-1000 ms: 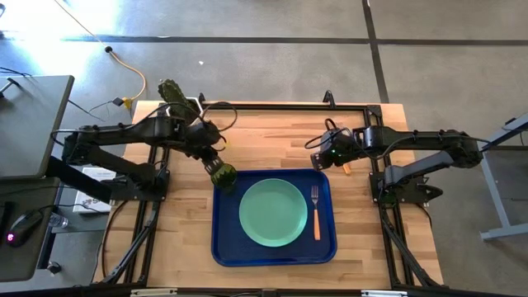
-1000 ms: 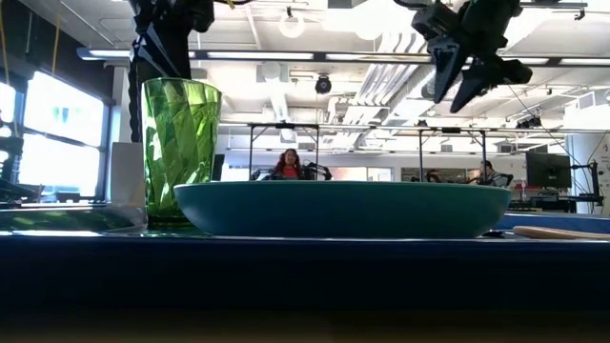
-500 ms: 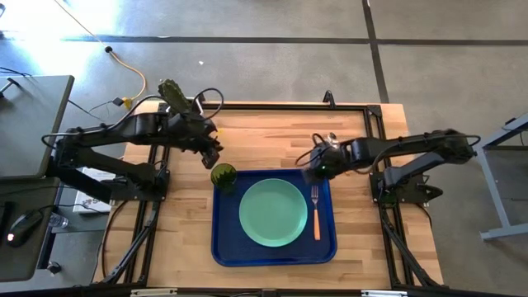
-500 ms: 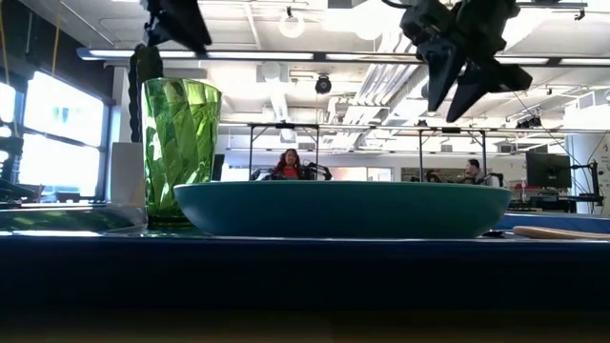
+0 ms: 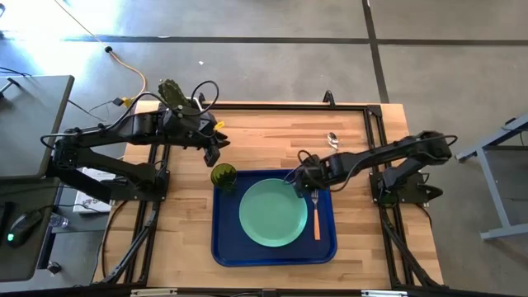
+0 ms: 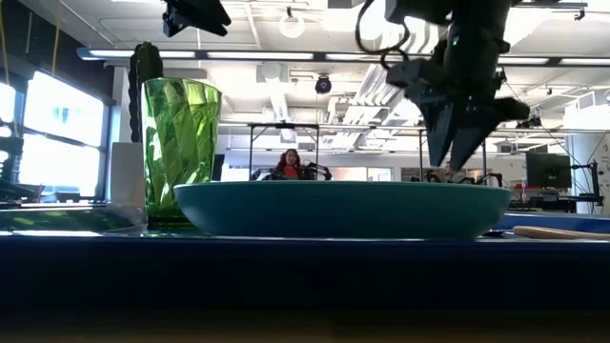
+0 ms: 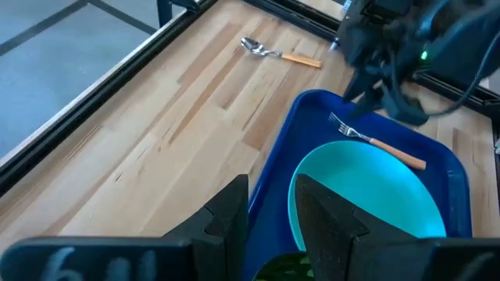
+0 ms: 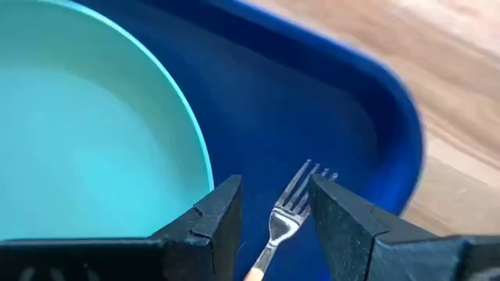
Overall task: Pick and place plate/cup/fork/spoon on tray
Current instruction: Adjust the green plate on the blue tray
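Note:
The mint-green plate (image 5: 273,212) lies in the middle of the blue tray (image 5: 227,247). The fork (image 5: 315,213) lies on the tray to the plate's right, tines toward the far edge. The green cup (image 5: 223,175) stands upright at the tray's far left corner. The spoon (image 5: 332,138) lies on the wooden table beyond the tray, partly under my right arm. My left gripper (image 5: 211,154) is open and empty, above and just beyond the cup. My right gripper (image 5: 297,176) is open above the fork's tines (image 8: 301,187), a finger on either side, touching nothing.
A white pot with a cactus (image 5: 173,93) stands at the table's far left corner. Bare wood lies between the tray and the far edge, where the spoon also shows in the left wrist view (image 7: 277,53). A black frame runs around the table's edges.
My left gripper has gone up and toward the far edge, away from the cup, which stays upright on the tray. My right gripper has gone from over the spoon toward the near left, then down over the fork's tines. The spoon's bowl now shows.

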You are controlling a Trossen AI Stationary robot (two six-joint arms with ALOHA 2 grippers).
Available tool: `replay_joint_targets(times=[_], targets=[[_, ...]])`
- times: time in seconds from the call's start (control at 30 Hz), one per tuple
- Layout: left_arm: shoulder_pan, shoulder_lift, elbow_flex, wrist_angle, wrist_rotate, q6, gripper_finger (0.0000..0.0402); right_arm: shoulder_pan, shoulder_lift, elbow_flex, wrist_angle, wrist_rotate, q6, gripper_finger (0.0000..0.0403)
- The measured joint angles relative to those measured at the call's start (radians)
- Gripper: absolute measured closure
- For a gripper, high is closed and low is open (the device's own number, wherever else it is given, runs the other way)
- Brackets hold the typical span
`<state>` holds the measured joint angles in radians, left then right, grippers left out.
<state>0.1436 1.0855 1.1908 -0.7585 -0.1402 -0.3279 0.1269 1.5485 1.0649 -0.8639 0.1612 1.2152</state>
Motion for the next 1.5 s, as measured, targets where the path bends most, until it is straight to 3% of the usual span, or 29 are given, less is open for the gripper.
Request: replay_joint_targets(times=[0.37, 1.5], targets=[[0.0, 0.0, 0.0, 0.001, 0.0, -0.003, 0.0304, 0.034, 0.124, 0.0, 0.046, -0.032, 0.016, 0.0263], [0.0, 0.001, 0.0, 0.0, -0.03, -0.01, 0.0304, 0.051, 0.167, 0.0, 0.151, -0.046, -0.022, 0.0263]])
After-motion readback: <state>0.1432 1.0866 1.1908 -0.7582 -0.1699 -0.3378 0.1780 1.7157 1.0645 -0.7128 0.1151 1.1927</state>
